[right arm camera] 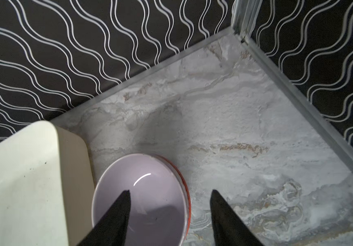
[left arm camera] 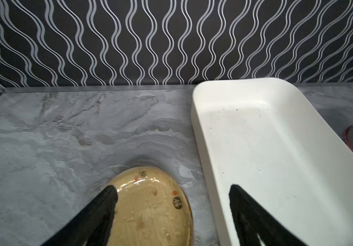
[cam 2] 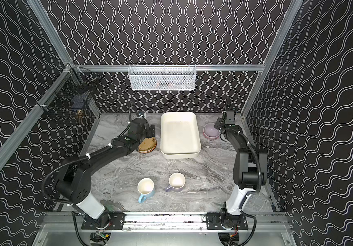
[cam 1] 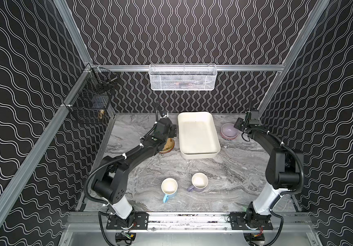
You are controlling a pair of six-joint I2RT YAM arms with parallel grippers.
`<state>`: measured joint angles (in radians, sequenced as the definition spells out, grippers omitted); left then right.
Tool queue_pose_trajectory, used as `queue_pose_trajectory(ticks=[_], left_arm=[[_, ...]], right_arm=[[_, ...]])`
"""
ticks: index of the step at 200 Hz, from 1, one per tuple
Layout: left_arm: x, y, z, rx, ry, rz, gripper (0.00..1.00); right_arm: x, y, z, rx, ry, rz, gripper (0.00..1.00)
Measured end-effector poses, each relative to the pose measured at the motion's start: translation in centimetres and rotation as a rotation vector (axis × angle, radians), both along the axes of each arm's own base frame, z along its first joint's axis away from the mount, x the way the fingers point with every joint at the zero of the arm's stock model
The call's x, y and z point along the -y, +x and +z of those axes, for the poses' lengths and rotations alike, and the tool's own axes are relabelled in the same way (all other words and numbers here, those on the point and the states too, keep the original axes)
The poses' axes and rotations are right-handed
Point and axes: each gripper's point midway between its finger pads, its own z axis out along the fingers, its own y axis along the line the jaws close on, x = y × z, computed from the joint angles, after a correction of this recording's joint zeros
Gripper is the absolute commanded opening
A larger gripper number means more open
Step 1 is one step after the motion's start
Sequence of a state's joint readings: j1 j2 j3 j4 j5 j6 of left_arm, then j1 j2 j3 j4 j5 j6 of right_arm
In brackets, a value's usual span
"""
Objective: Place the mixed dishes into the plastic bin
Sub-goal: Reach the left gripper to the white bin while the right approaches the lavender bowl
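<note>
Two mugs stand upright near the front of the marbled tabletop [cam 1: 224, 170]: a light-blue mug [cam 1: 169, 187] and, just beside it, a lilac mug [cam 1: 199, 181]. Both are well apart from the plastic bin [cam 1: 199, 156], which sits toward the back wall.

All the dishes lie outside the bin. A stack of small plates [left arm camera: 150, 213], a speckled yellow one on top, rests just beside the bin's left wall. A lavender bowl [right arm camera: 150, 176] is nested in an orange-patterned bowl [right arm camera: 185, 185] near the bin's right wall.

The left arm [cam 1: 141, 149] reaches over the plates. In the left wrist view the left jaws are spread wide and hold nothing, one finger above the top plate and the other above the bin.

The right arm [cam 1: 265, 140] reaches to the bowls. The right jaws stand parted higher than the lavender bowl's rim, with neither finger inside. Neither finger touches the rim.
</note>
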<state>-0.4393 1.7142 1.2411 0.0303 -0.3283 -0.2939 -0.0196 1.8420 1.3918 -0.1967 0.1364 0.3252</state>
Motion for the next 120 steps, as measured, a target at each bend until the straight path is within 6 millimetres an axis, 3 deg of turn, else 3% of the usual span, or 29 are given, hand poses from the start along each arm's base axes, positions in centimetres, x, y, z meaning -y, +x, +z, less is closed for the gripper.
queue_pose_trajectory(ticks=[21,70,120], left_arm=[[1.8,0.3,-2.3,-0.095,0.002,-0.017,0.79],[2.9,0.4,-7.8,-0.276,0.019,-0.010,0.77],[4.0,0.0,-9.9,-0.347,0.029,-0.018,0.75]], right_arm=[[0.1,0.6,-1.1,-0.039,0.002,-0.005,0.49],[1.9,1.1,-4.0,-0.122,-0.005,-0.048,0.44],[2.8,0.9,-5.2,-0.148,0.031,-0.056,0.42]])
